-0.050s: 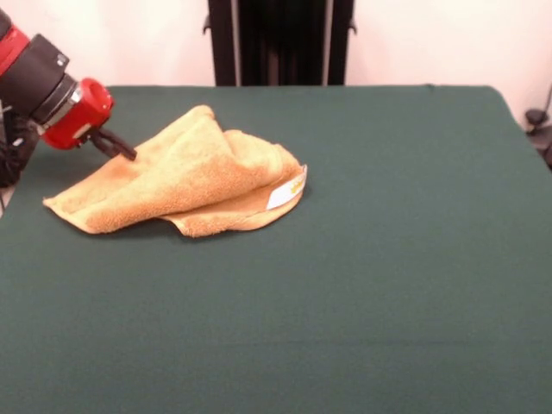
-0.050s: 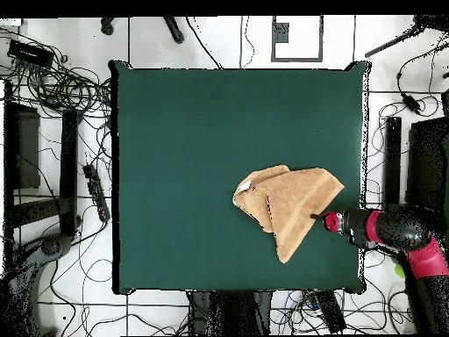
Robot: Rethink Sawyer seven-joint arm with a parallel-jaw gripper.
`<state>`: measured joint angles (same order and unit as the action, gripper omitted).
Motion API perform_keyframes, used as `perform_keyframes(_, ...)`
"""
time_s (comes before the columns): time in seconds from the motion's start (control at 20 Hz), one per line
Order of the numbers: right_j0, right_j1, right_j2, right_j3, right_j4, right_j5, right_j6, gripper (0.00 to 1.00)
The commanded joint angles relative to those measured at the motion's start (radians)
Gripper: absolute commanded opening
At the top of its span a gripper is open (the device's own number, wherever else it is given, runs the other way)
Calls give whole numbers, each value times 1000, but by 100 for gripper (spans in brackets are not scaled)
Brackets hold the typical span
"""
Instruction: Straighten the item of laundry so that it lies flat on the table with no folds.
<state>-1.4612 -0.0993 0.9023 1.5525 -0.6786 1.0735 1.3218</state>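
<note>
A pale wall stands behind the dark green table (image 1: 388, 259), and in the overhead view a light floor strewn with black cables (image 2: 53, 83) surrounds it on all sides. A dark upright post (image 1: 278, 41) rises at the table's far edge in the front view.

The towel (image 1: 185, 172), orange-tan terry, lies on the table folded over on itself: an upper layer is draped across a lower one, leaving a rounded hump in the middle and a lower flap showing beneath it. A small white tag (image 1: 285, 195) shows at the edge of that lower flap, on the side of the towel away from the arm. From above, the towel (image 2: 285, 206) reads as two overlapping wedge shapes, with one long point reaching toward the table edge where the dark post stands. It sits nearer that edge and the arm's side of the table than the table's centre.

The red and black arm (image 2: 399, 233) reaches in low from beyond the table's side edge. Its gripper (image 1: 121, 148) is at the towel's edge, its dark tips touching or pressed into the cloth there. The tips are closed.
</note>
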Motion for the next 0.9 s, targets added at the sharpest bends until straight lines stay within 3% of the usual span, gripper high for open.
perform_keyframes(0.05,150,-204,-30,176,-217,-344,98,0)
perform_keyframes(0.2,359,-456,-185,251,-384,-509,535,0)
perform_keyframes(0.25,464,-523,-272,249,-458,-536,696,0)
perform_keyframes(0.4,709,-597,-483,211,-571,-533,1047,0)
perform_keyframes(0.5,816,-605,-572,175,-591,-485,1162,0)
perform_keyframes(0.7,984,-601,-705,114,-589,-349,1381,0)
perform_keyframes(0.9,1109,-620,-782,105,-371,-199,1540,0)
